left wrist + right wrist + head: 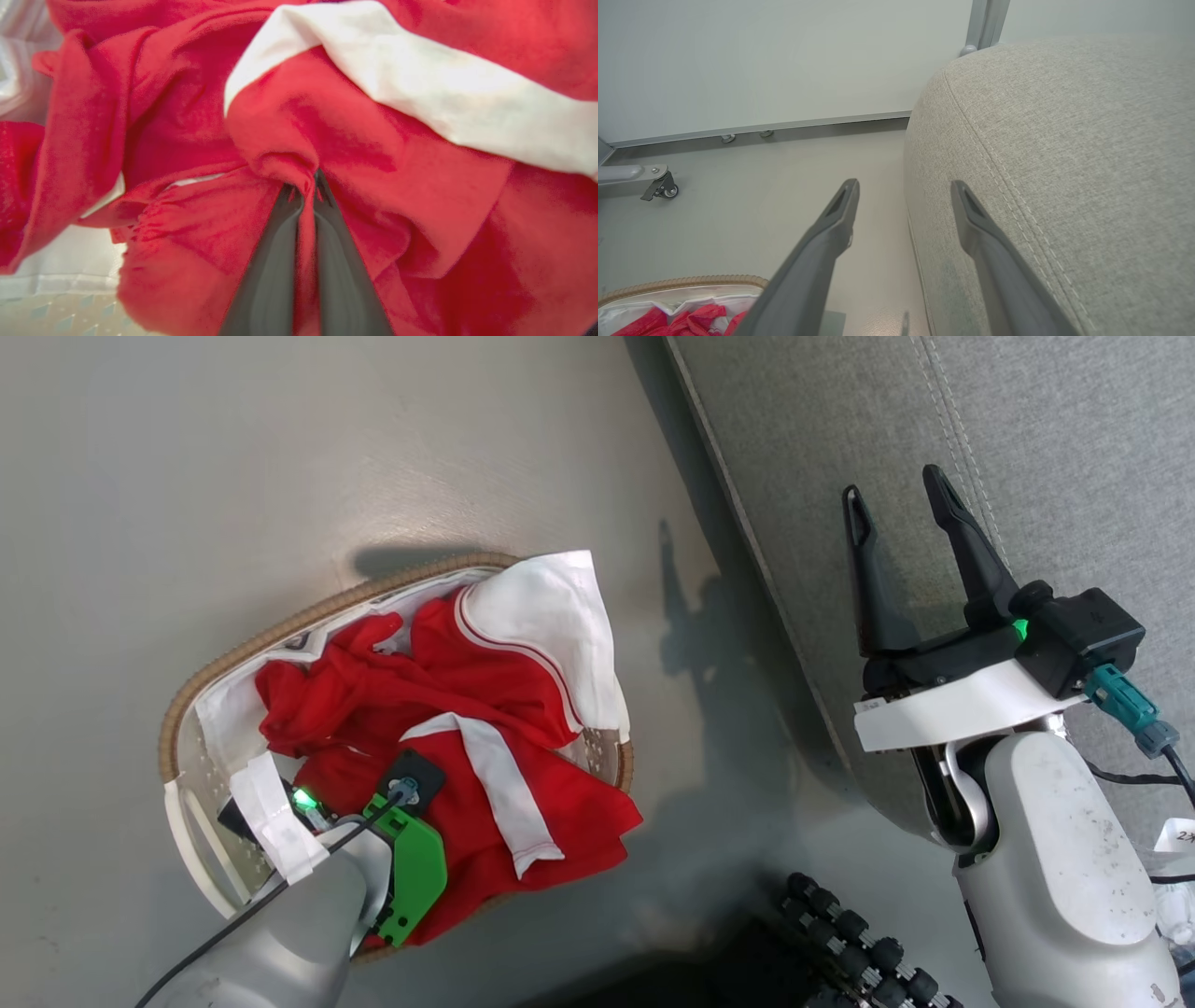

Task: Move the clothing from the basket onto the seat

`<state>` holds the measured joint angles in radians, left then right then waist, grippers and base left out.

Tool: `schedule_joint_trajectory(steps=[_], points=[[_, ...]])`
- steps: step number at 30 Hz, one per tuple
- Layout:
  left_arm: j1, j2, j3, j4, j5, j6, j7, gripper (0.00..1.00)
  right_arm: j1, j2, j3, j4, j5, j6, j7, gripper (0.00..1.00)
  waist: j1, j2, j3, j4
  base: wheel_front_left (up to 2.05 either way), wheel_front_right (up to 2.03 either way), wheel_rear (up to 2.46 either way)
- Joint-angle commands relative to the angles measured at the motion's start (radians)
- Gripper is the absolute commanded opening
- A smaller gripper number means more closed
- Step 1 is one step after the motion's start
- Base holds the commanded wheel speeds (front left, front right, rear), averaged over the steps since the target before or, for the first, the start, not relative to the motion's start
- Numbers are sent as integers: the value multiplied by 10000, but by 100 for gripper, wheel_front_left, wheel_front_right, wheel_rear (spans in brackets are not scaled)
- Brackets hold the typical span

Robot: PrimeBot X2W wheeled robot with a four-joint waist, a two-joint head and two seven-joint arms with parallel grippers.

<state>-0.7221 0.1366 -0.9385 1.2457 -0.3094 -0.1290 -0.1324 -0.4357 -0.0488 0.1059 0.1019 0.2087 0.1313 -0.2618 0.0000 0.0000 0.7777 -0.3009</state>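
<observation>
1. Head view, lower left of the frame: the basket (280, 621) stands on the floor (280, 448). Its brown woven rim rings a heap of red-and-white clothing (485, 681), which spills over the rim on the heap's lower right.
2. Head view, lower left: the left hand (322, 803) reaches down into the near end of the heap, its tips hidden by cloth. A green bracket and a small green light show at the wrist.
3. Left wrist view, centre: the two dark fingers (275, 280) are pressed together on a pinched fold of red clothing, which stands up in a ridge from between their tips. A broad white band crosses the upper right, and the white liner (60, 261) lies at lower left.
4. Head view, centre: a strip of floor separates the basket from the seat (1074, 448), whose grey upholstery and stitched seam take up the upper right.
5. Head view, right: the right hand (893, 490) shows against the seat's front edge, fingers spread wide apart.
6. Right wrist view: the parted fingers straddle the seat's rounded edge, one against the floor and one against the grey fabric. The basket's rim and a scrap of red clothing sit at lower left, and a pale wall (784, 56) runs across the top.
</observation>
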Motion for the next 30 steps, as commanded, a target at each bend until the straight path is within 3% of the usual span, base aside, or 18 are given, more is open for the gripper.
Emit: schedule_joint_trajectory(steps=[1, 9, 15, 22, 30], points=[[183, -13, -63, -46, -132, -26, -98, 0, 141, -29, -49, 42, -63, -10, -49, 100, 0, 0, -302, 196, 0, 0, 0], [579, -198, -566, -546, -794, -27, -609, 0, 474, -32, -302, 304, -479, -10, -49, 100, 0, 0, -1463, 730, 0, 0, 0], [568, -289, -1170, -1372, -1215, -27, -1163, 0, 1106, -35, -672, 530, -1050, -10, -49, 100, 0, 0, -2971, 1415, 0, 0, 0], [329, -65, -1454, -2336, -1545, -27, -1347, 0, 1829, -37, -926, 715, -1475, -10, -49, 100, 0, 0, -4563, 1918, 0, 0, 0], [123, 696, -680, -4498, -1076, 140, -1320, 0, 2669, -36, -911, 887, -1783, -10, -49, 100, 0, 0, -6071, 2160, 0, 0, 0]])
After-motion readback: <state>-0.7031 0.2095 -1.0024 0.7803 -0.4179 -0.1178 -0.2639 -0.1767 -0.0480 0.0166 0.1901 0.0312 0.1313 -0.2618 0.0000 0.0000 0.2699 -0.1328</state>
